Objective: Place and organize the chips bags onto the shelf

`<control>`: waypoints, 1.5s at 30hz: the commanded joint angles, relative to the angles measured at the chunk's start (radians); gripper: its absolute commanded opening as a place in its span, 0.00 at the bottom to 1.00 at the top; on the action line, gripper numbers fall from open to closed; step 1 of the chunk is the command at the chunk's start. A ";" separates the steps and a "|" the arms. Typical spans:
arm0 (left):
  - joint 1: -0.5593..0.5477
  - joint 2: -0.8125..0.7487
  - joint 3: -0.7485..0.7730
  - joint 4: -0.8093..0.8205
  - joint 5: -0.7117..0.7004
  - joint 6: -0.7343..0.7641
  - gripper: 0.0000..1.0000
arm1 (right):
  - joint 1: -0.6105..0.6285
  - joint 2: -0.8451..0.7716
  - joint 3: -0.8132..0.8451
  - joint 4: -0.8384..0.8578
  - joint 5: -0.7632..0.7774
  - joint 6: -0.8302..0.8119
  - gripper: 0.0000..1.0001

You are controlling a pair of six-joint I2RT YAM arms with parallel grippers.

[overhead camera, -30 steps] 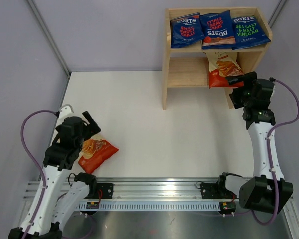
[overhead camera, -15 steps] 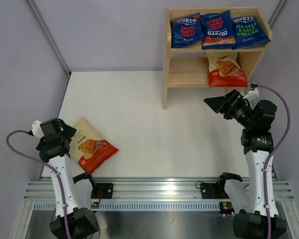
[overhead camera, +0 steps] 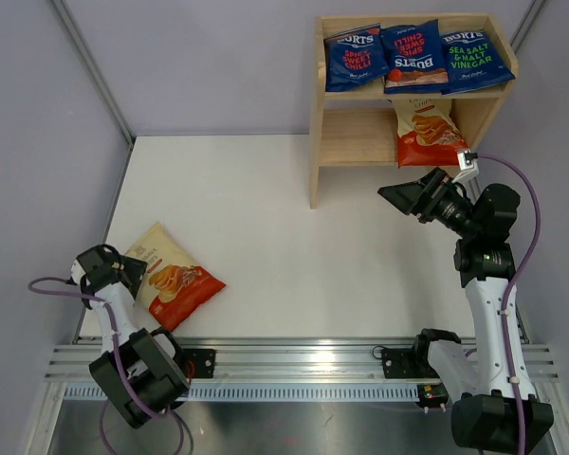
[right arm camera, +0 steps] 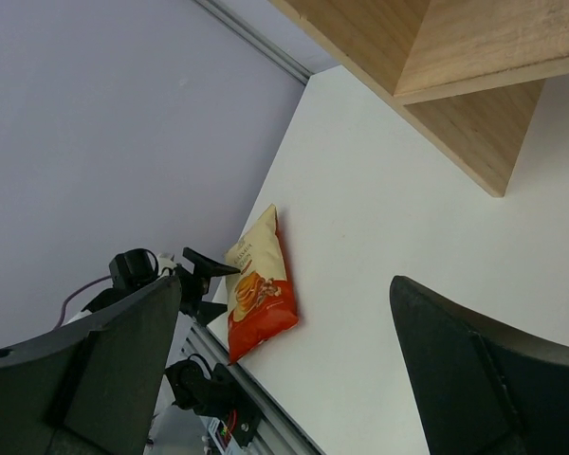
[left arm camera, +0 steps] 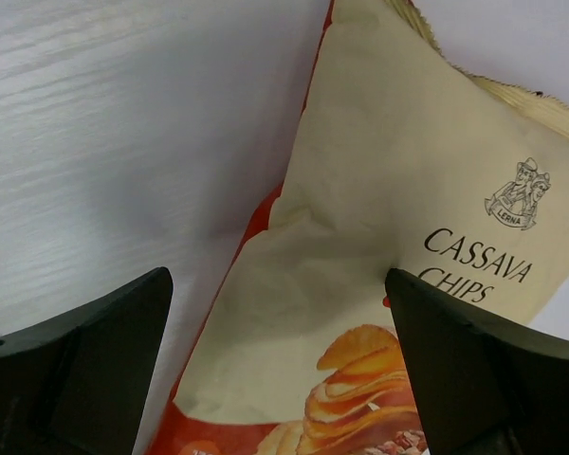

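Left gripper (left arm camera: 275,284): fingers spread above the cream top of a cassava bag (overhead camera: 175,281), which lies flat on the table (overhead camera: 294,246) near its left edge; contact cannot be determined. Shelf (overhead camera: 316,142), far right: three blue bags (overhead camera: 412,55) on the top tier, one cream bag (overhead camera: 429,128) on the lower tier. Right gripper (overhead camera: 405,196): fingers spread, gripping nothing, just before the shelf.

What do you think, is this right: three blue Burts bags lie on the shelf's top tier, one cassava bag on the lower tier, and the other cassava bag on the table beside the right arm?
Not quite: the other cassava bag lies on the table beside the left arm, not the right, as the top external view shows. The rest is correct.
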 commanded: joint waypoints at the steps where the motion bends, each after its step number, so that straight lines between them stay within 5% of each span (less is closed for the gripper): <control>1: 0.007 0.032 -0.048 0.196 0.122 0.010 0.99 | 0.011 -0.013 0.024 0.054 -0.038 -0.001 0.99; 7: 0.006 -0.033 -0.224 0.415 0.195 -0.063 0.98 | 0.014 -0.016 0.037 0.060 -0.050 0.024 0.99; 11: 0.006 -0.018 -0.325 0.577 0.278 -0.122 0.76 | 0.014 -0.016 0.034 0.104 -0.052 0.049 0.99; 16: 0.006 0.098 -0.345 0.681 0.343 -0.155 0.34 | 0.017 -0.009 0.020 0.112 -0.050 0.056 1.00; 25: 0.003 0.031 -0.360 0.700 0.449 -0.287 0.00 | 0.178 0.047 -0.228 0.402 0.115 0.217 1.00; 29: -0.011 -0.064 -0.384 0.706 0.508 -0.420 0.00 | 0.499 0.113 -0.371 0.566 0.354 0.262 0.99; 36: -0.120 -0.185 -0.342 0.637 0.502 -0.586 0.00 | 0.874 0.265 -0.502 0.880 0.874 0.329 0.98; 45: -0.388 -0.198 -0.240 0.671 0.421 -0.810 0.00 | 1.002 0.638 -0.457 1.178 0.874 0.389 0.97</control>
